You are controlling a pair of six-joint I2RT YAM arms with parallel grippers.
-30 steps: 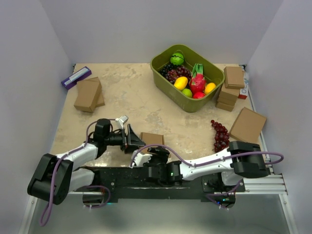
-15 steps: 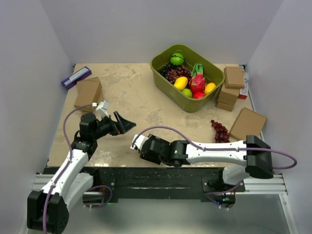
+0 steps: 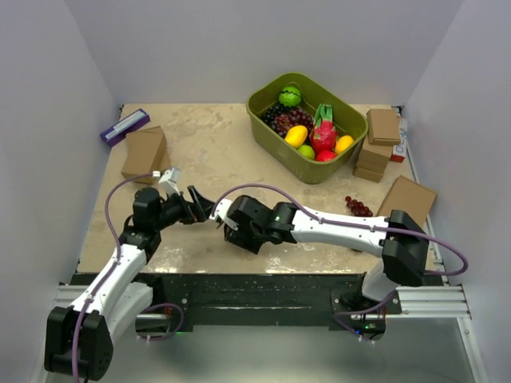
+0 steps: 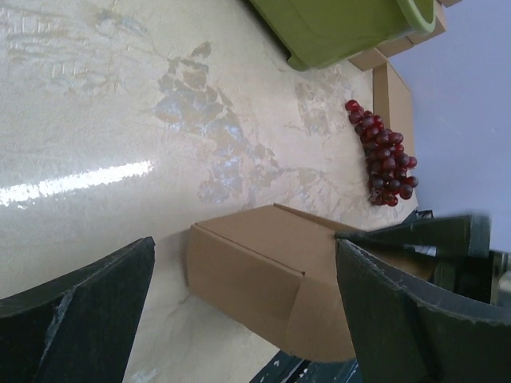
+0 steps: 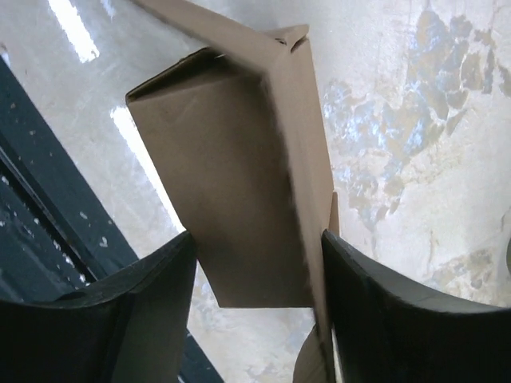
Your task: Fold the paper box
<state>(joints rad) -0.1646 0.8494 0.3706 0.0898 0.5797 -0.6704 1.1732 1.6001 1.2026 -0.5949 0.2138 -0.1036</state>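
The paper box (image 5: 239, 183) is a small folded brown cardboard box. My right gripper (image 5: 257, 239) is shut on it, one finger against each side, with a loose flap sticking out past the right finger. In the left wrist view the paper box (image 4: 263, 271) sits low over the table, one short end facing me. My left gripper (image 4: 246, 243) is open wide and stands just short of that end, touching nothing. From above, my right gripper (image 3: 231, 227) covers the box, and my left gripper (image 3: 201, 204) is close on its left.
A green bin (image 3: 271, 120) of fruit stands at the back. Red grapes (image 3: 357, 207) lie loose on the table to the right. Stacked brown boxes (image 3: 382, 128) and a flat box (image 3: 407, 203) are at the right, more boxes (image 3: 145, 153) and a purple item (image 3: 124, 125) at back left.
My right arm has carried the box a little farther out over the table. My left arm drew back to the left, opened wider, then came close to the box.
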